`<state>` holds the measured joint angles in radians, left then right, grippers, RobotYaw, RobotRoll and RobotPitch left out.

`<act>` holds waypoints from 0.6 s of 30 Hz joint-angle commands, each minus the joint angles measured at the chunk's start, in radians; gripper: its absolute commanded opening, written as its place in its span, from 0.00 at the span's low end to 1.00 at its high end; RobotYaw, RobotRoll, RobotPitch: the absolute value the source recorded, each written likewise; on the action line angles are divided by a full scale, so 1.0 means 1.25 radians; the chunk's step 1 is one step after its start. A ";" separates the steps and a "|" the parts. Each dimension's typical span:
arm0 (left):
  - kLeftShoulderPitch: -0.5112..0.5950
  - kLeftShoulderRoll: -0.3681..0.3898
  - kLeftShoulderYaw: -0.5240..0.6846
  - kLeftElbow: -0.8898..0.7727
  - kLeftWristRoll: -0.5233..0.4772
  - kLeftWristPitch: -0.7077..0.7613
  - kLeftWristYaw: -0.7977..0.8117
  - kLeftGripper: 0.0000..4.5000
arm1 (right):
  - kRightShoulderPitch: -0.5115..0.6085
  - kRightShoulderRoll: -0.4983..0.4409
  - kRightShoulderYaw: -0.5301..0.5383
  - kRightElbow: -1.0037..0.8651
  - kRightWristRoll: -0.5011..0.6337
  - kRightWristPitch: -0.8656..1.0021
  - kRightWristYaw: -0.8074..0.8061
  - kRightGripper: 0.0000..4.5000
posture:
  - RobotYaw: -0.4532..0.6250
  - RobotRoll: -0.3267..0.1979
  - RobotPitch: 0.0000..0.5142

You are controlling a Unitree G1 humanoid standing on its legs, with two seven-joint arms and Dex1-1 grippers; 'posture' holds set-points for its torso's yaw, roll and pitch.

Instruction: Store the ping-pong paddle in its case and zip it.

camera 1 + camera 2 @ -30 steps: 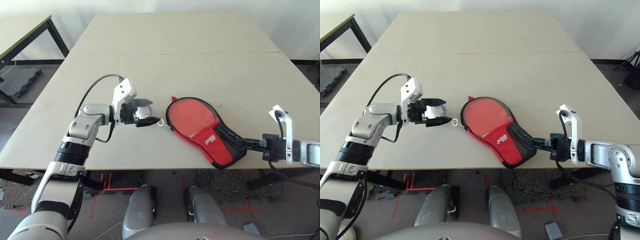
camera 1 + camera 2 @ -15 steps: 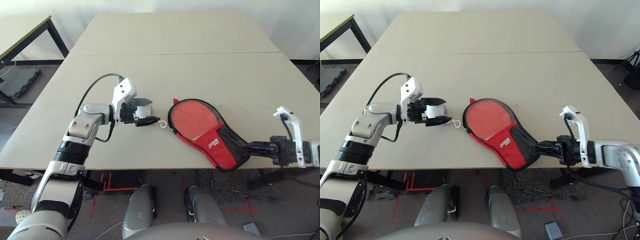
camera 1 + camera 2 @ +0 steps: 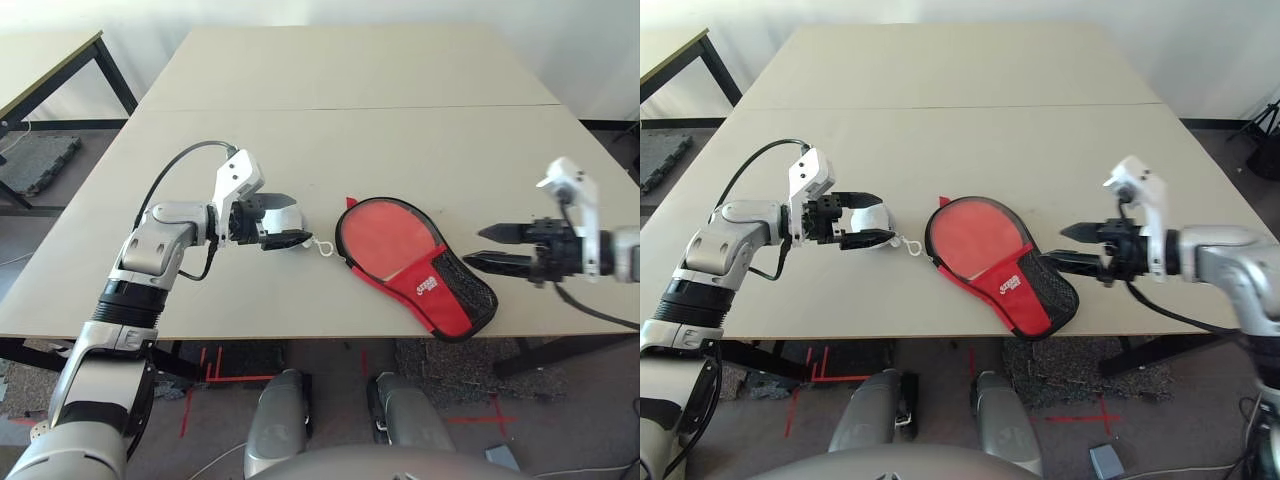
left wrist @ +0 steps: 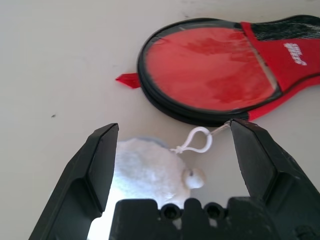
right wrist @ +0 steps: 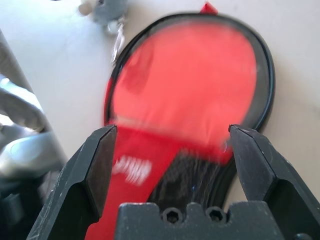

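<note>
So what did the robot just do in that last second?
The right gripper let go of the narrow end of the case, opened, and rose off the table edge to hover beside it. The case shifted slightly. The left gripper stayed open around the white fuzzy charm.

Only print anywhere is a small white logo (image 3: 427,286) on the red band of the case (image 3: 415,262), right by the black mesh at the narrow end. Letters too tiny/blurry to read tbh. No other labels, nos. or signs legible.
</note>
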<state>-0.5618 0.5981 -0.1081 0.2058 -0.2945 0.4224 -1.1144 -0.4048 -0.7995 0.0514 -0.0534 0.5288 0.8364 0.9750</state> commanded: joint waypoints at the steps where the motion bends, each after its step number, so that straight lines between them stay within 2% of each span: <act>1: 0.008 0.001 0.007 -0.017 0.001 0.009 0.013 1.00 | -0.040 0.046 0.064 0.088 -0.076 -0.058 -0.015 0.99 | 0.53 0.62 0.15; 7: 0.020 0.011 0.017 -0.044 -0.003 0.025 0.026 1.00 | -0.073 0.104 0.104 0.172 -0.141 -0.101 -0.012 0.99 | 0.56 0.62 0.15; 18: 0.039 0.016 0.022 -0.069 -0.002 0.051 0.041 1.00 | -0.056 0.113 0.131 0.192 -0.201 -0.128 0.016 0.99 | 0.56 0.62 0.15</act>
<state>-0.5127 0.6137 -0.0786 0.1217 -0.3040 0.4917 -1.0699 -0.4919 -0.6635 0.1892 0.1686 0.2925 0.6687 0.9871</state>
